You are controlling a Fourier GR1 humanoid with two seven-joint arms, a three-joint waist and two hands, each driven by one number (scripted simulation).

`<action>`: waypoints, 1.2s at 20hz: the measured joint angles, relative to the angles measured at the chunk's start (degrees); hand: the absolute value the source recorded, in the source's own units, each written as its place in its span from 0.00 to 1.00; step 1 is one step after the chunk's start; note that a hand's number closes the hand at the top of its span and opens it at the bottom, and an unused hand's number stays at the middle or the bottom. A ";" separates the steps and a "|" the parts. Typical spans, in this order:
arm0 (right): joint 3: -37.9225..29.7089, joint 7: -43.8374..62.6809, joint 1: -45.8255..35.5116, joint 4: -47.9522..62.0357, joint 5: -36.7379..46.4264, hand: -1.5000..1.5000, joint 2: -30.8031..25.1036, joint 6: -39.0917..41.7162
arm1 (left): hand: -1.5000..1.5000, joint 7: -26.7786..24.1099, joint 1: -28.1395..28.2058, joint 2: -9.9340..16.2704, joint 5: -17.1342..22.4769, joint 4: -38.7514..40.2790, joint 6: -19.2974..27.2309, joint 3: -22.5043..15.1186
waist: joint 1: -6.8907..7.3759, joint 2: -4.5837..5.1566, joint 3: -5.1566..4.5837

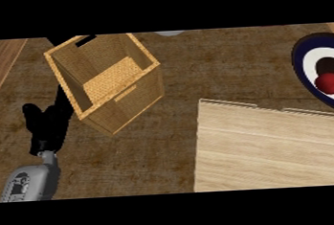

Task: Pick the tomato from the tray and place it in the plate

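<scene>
plate (305, 54) cut by right edge, tray (271, 147) cropped

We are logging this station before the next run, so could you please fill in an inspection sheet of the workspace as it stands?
Surface: brown counter, with a lighter wooden strip at the far left edge.
Job's things: tomato lies on the plate at the right edge; the pale wooden tray holds nothing visible.
Clutter: a tall wicker basket stands left of centre, with nothing visible inside.
Hands: left hand rests at the lower left beside the basket, fingers up and straight, holding nothing; right hand not in view.
Cables: nothing seen.
Surroundings: a grey object at the top edge, too cut off to identify.
</scene>
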 measured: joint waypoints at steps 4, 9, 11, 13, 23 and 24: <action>-3.84 -3.97 -1.87 0.73 -4.45 0.00 -0.44 3.05 | 0.50 0.15 0.63 -0.05 -0.12 -0.34 0.35 0.21 | -0.59 -0.35 -0.01; -7.93 -0.21 -4.75 3.42 -9.72 0.00 -2.84 8.86 | 0.50 -0.49 0.77 0.74 0.69 0.22 -0.77 1.12 | -1.03 -0.52 -0.09; -9.24 3.27 -5.25 5.38 -11.48 0.00 -3.96 12.34 | 0.50 -0.22 0.91 0.96 0.73 -0.17 -0.73 1.35 | -1.26 -0.63 -0.13; -10.08 6.98 -5.84 6.99 -12.79 0.00 -4.88 16.03 | 0.50 -0.03 0.93 0.61 0.48 0.01 -0.39 1.17 | -1.38 -0.59 -0.10; -13.25 15.50 -3.63 7.07 -17.63 0.00 -6.48 24.58 | 0.50 0.18 1.19 0.38 0.21 -0.97 -0.28 0.98 | -1.24 -0.20 0.14; -13.42 15.65 -3.23 6.64 -17.95 0.00 -6.38 24.77 | 0.50 0.09 1.25 0.44 0.27 -0.99 -0.45 0.99 | -1.18 -0.16 0.15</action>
